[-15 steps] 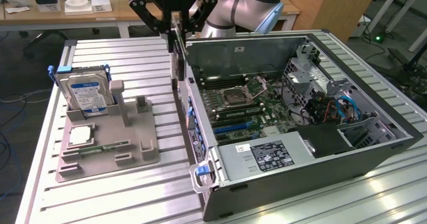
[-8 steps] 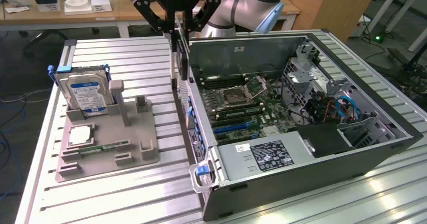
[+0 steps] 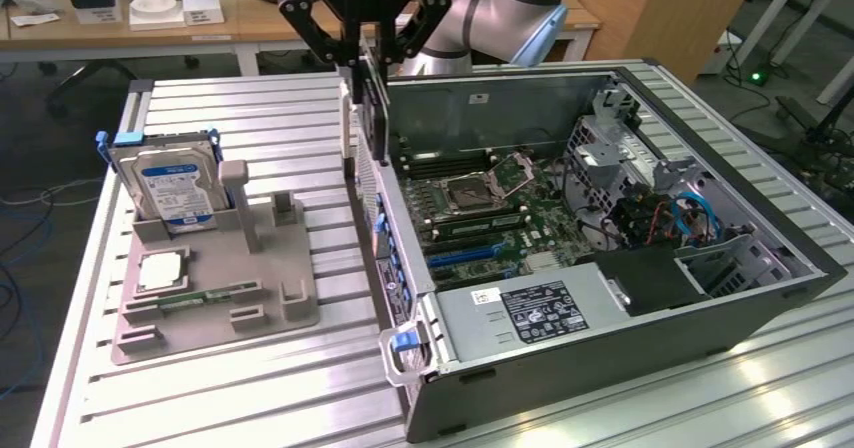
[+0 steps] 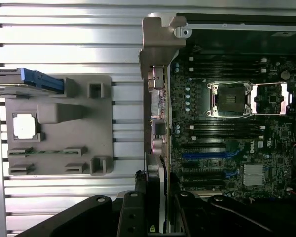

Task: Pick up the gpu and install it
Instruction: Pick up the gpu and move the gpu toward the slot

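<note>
1. A ribbed metal worktop (image 3: 267,388) fills a lab room, with desks behind it.
2. At the exterior view's left, a grey holder (image 3: 214,308) carries an upright hard drive (image 3: 167,188).
3. In the middle, the black tool (image 3: 370,63) is clenched on the top edge of the gpu (image 3: 376,118). The card hangs upright and edge-on, roughly over the case's port-side wall, not seated.
4. At the exterior view's right lies the open computer case (image 3: 747,298), its motherboard (image 3: 494,218) facing up.
5. Judgement: this step probably goes best with the card kept plumb, its lower edge parallel to a long slot and its bracket clear of the wall.
</note>
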Available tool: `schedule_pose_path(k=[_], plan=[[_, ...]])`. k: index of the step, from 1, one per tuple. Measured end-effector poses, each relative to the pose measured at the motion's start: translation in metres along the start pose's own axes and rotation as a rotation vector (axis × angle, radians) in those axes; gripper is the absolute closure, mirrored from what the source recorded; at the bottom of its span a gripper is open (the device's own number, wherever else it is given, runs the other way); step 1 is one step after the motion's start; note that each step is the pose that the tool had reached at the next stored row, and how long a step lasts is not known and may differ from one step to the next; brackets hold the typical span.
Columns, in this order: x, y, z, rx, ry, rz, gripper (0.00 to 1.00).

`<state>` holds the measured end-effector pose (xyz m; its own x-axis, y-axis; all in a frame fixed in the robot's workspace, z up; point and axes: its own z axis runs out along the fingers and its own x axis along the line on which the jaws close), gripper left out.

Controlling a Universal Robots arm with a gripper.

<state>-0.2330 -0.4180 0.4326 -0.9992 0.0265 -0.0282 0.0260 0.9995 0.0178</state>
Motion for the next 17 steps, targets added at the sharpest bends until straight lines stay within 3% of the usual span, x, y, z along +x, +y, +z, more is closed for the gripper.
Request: schedule_pose_path(k=[17], plan=[[-0.014,0.0004,0.0004,0.0000,0.0000,0.000,0.73]])
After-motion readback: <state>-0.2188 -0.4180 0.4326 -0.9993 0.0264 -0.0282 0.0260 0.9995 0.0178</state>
